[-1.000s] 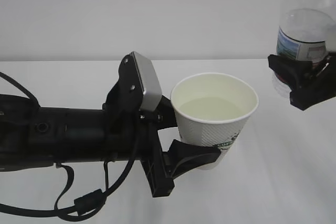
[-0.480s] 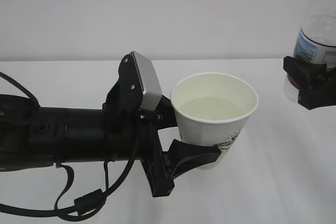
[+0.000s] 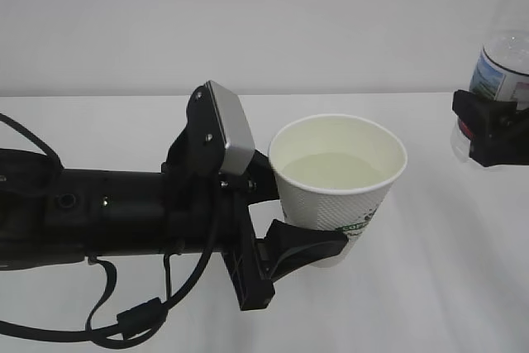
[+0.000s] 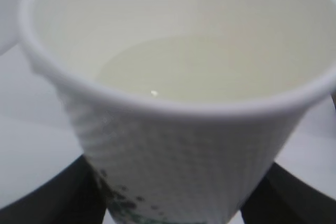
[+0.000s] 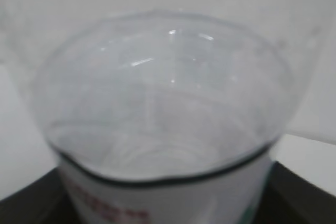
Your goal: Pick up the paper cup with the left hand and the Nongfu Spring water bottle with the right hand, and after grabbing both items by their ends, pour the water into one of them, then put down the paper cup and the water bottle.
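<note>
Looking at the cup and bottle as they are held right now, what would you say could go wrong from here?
1. The paper cup holds water and the left gripper clamps it low on its soft wall; a squeeze or tilt while setting it down could spill it.
2. The Nongfu Spring water bottle is uncapped, held by the right gripper at the frame's right edge; any leftover water could slosh out if it tips.

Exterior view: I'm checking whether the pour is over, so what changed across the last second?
The right claw, gripping the water bottle, carried it rightward, away from the paper cup, until it is partly cut off by the frame edge. The left claw kept holding the cup in place, water level unchanged.
</note>
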`<state>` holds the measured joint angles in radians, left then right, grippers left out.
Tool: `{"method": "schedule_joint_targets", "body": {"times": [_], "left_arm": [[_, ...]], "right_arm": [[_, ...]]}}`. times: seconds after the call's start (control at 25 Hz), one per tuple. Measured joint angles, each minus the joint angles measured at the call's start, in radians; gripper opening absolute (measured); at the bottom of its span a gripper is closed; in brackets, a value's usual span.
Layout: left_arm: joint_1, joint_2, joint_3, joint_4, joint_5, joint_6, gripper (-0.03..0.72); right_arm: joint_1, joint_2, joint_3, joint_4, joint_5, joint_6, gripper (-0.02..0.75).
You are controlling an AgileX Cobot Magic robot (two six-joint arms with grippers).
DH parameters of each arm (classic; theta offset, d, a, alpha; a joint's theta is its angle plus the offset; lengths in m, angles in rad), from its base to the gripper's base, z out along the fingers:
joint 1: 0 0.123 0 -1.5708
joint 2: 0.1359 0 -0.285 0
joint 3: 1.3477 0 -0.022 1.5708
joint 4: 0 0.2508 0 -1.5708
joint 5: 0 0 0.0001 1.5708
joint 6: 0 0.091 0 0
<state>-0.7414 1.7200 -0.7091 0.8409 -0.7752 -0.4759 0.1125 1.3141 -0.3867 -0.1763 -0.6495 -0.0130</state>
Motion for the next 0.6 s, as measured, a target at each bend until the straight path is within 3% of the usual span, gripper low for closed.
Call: {"method": "schedule_joint_targets", "body": {"times": [0.28, 0.6], "left_arm": [[0.0, 0.0, 0.0, -0.017, 0.0, 0.0, 0.5], [-0.002, 0.0, 0.0, -0.182, 0.0, 0.074, 0.5]], "right_arm": [[0.0, 0.062, 0.0, 0.038, -0.071, -0.002, 0.522], [0.0, 0.076, 0.0, 0.04, -0.117, -0.004, 0.522]]}}
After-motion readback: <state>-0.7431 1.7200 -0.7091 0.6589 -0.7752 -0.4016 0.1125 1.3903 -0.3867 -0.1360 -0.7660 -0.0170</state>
